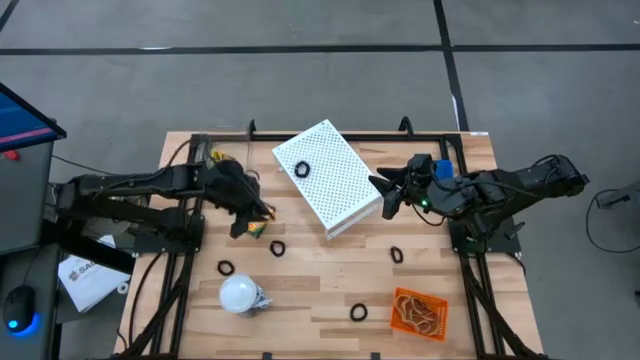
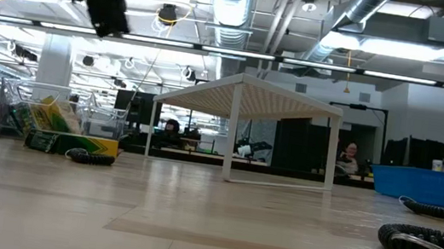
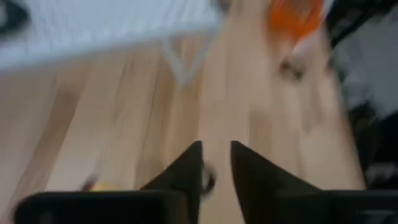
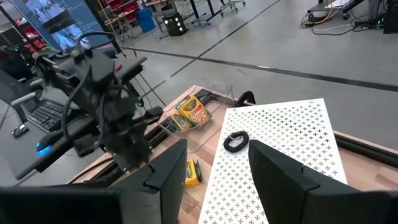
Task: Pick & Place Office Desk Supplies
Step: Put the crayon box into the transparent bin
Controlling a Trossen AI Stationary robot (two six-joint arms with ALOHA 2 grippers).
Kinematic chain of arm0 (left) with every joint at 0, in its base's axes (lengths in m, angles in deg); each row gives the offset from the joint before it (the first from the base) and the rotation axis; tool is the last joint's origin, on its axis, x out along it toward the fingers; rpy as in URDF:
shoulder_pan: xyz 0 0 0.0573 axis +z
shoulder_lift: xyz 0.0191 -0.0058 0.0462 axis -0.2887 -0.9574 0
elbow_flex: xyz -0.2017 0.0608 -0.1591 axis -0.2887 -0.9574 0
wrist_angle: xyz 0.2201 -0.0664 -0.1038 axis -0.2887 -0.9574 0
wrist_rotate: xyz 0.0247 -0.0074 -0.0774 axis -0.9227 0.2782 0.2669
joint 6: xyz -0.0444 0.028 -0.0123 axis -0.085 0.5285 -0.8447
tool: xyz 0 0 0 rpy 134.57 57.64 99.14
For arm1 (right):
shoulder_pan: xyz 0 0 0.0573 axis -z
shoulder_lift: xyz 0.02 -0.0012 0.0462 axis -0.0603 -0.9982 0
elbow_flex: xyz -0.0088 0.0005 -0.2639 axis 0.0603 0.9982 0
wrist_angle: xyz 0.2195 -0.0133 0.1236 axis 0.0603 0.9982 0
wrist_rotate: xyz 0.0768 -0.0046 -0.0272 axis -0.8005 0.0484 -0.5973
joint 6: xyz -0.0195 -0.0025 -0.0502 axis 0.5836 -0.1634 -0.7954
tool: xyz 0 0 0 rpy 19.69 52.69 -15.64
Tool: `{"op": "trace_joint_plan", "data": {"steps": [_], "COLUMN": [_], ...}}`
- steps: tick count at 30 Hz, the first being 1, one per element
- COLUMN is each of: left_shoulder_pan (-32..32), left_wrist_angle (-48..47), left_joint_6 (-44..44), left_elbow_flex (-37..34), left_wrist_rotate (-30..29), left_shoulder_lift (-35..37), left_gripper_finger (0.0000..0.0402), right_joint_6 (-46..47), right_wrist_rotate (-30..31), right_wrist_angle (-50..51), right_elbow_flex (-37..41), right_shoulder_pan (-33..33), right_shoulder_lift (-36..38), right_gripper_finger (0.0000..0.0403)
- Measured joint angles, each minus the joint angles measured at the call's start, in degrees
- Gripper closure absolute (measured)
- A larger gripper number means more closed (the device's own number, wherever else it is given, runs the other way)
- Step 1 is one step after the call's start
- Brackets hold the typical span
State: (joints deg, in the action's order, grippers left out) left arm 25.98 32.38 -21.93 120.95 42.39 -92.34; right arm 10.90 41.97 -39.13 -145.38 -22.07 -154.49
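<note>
Table [image 1: 330, 270]: pale wooden butcher-block top, two dark arms reaching in from either side.

Left gripper [image 1: 250, 222]: raised above the table's left-middle, over a small yellow-and-green crayon box [image 1: 256, 229] lying flat. Its fingers [image 3: 186, 171] stand a narrow gap apart with nothing visibly pinched; a small dark ring shows blurred between the tips in the left wrist view.

Right gripper [image 1: 384, 194]: held just beside the right edge of the big white perforated box [image 1: 328, 178], fingers [image 4: 283, 171] spread, nothing between them.

Small black coiled ring [image 1: 302, 169]: resting on top of the perforated box, also seen in the right wrist view [image 4: 236, 140].

Further black rings on the bare wood: one [image 1: 277, 247] just beside the crayon box, one [image 1: 225, 267] near the white rounded bulb-like object [image 1: 240, 294], one [image 1: 396, 254] right of centre, one [image 1: 359, 313] at the near edge.

Tan rubber-band loops [image 1: 417, 312]: heaped in an orange patch, near right.

Clear wire-like container of crayon boxes [image 4: 188, 112]: far left corner.
</note>
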Motion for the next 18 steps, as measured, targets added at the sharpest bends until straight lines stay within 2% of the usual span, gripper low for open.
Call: {"op": "trace_joint_plan", "data": {"steps": [4,7,12,16,18], "left_shoulder_pan": [-5.77,-8.27,-9.16,-8.57,-7.84], "left_wrist_angle": [-11.55,-17.52,-20.56,-20.64,-20.53], "left_joint_6": [-4.52,-9.73,-21.97,-27.56,-29.77], "left_elbow_flex": [6.31,10.01,13.07,13.05,12.96], "left_wrist_rotate": [-7.38,-8.13,-8.4,-15.18,-15.58], "left_shoulder_lift": [-4.81,-8.4,-12.74,-13.13,-12.83], "left_gripper_finger": [0.0247,0.019,0.0098,0.0042,0.0025], "right_joint_6": [0.11,0.2,0.21,0.22,0.24], "right_wrist_rotate": [-0.2,-0.21,-0.66,-1.72,-1.88], "right_wrist_angle": [0.21,0.32,1.32,1.87,1.95], "right_elbow_flex": [-0.02,-0.02,-0.02,-0.02,-0.02], "right_shoulder_pan": [0.0,-0.14,-0.5,-0.55,-0.92], "right_shoulder_lift": [0.0,0.0,0.0,0.0,0.0], "right_gripper_finger": [0.0234,0.0234,0.0234,0.0234,0.0234]}}
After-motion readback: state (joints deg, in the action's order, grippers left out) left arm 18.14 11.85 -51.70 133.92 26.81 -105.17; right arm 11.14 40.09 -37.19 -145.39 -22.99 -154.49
